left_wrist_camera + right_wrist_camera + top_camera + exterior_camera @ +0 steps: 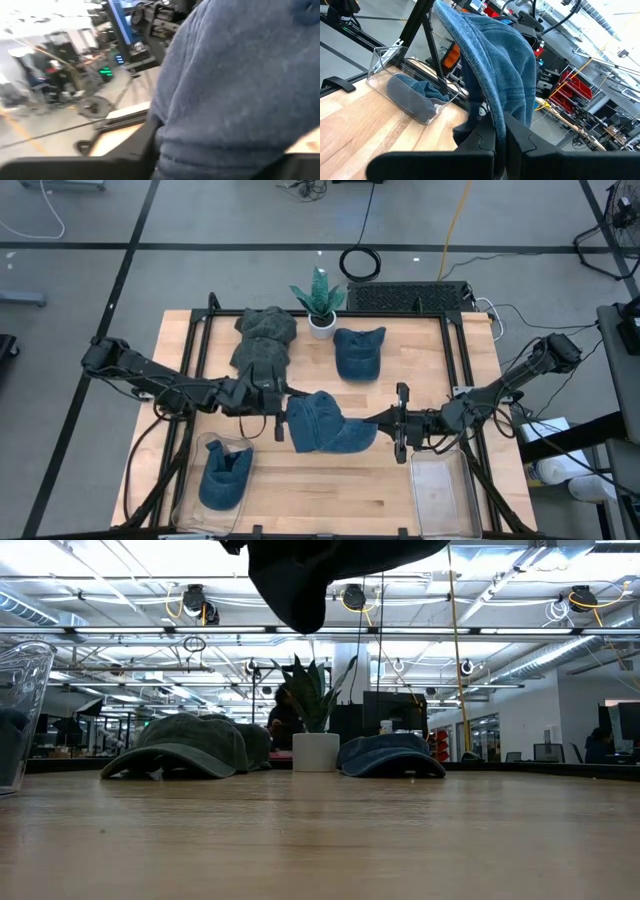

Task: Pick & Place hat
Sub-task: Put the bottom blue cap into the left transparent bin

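Observation:
A blue terry hat (325, 423) hangs in the air between my two grippers, above the middle of the table. In the low view only its dark underside (320, 570) shows at the picture's top, clear of the wood. My left gripper (283, 420) is at the hat's left side, and my right gripper (380, 423) is at its right side. Only the right is shut on it; the left is still closing. In the left wrist view the hat (235, 90) fills most of the picture. In the right wrist view the hat (495, 60) drapes over the fingers. My left gripper is closing on the hat's left edge (165, 135), coming level from the table's left. The cloth itself hides the place of contact. My right gripper pinches the hat's right edge (492, 117) between its two fingers, coming level from the table's right. The hat is lifted clear and sags between the two grippers.
A clear bin (222, 448) at the near left holds another blue hat (225, 480). A second clear bin (445, 490) sits at the near right. Green hats (265, 340), a blue hat (358, 352) and a potted plant (320, 305) stand toward the far edge.

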Controlling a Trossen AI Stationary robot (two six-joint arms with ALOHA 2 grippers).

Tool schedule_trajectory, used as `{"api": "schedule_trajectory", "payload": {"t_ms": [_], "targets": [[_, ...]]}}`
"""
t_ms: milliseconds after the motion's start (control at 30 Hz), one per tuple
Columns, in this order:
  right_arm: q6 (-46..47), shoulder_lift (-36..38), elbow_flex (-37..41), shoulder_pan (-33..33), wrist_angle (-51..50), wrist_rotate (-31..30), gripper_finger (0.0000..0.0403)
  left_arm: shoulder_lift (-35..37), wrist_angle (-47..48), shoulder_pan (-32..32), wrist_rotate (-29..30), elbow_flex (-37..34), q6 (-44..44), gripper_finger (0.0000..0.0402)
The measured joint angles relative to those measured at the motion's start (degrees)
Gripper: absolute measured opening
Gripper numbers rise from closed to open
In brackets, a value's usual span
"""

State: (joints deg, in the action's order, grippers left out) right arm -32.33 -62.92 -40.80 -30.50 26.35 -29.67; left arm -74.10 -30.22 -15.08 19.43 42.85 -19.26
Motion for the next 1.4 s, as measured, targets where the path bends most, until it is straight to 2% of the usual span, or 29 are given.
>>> {"api": "schedule_trajectory", "payload": {"t_ms": [100,133,200,267,333,400,567,767,867,967,1200,1267,1400], "targets": [[0.9,0.0,-0.02,0.0,-0.02,-0.02,0.0009,0.5,-2.16,-0.76,4.6,-0.02,-5.07,0.0029],[1.64,0.0,-0.02,0.0,-0.02,-0.04,0.0012,0.91,-3.78,-1.08,6.65,-0.02,-7.27,0.002],[2.97,0.01,-0.04,0.0,-0.23,-0.05,0.0018,1.22,-8.41,-2.05,11.57,0.0,-14.96,0.0021],[3.96,0.04,-0.06,0.0,-0.87,-0.12,0.0023,1.09,-12.21,-3.45,16.13,0.0,-26.71,0.002],[5.6,0.04,-0.06,0.05,-1.39,-0.24,0.0029,1.07,-14.57,-4.6,18.13,0.0,-39.58,0.0019],[7.78,0.04,-0.07,0.04,-2.03,-0.22,0.0036,1.07,-15.51,-5.4,19.66,0.67,-47.74,0.0019],[12.1,0.04,-0.08,0.05,-3.47,0.0,0.007,1.14,-18.13,-6.27,24.49,3.13,-54.22,0.0018],[17.24,0.04,-0.06,0.17,-5.6,-0.25,0.0154,1.13,-17.74,-6.2,29.37,4.64,-58.88,0.0018],[17.78,0.04,-0.06,1.5,-4.52,-0.35,0.0196,1.13,-17.54,-6.4,26.91,4.66,-57.5,0.0018],[19.92,0.04,-0.06,3.71,-4.28,-0.39,0.0227,1.13,-16.65,-7.24,20.14,4.66,-54.96,0.0018],[26.18,0.02,-0.06,10.0,-6.35,0.51,0.0258,1.13,-13.83,-7.86,7.32,4.68,-47.07,0.0018],[28.17,-0.54,-0.06,11.71,-5.8,4.32,0.0258,1.13,-12.53,-7.75,3.44,4.68,-44.36,0.0018],[31.27,-4.09,-0.06,14.92,-0.84,15.87,0.0254,1.11,-9.01,-6.81,-6.44,4.68,-39.24,0.0018]]}}
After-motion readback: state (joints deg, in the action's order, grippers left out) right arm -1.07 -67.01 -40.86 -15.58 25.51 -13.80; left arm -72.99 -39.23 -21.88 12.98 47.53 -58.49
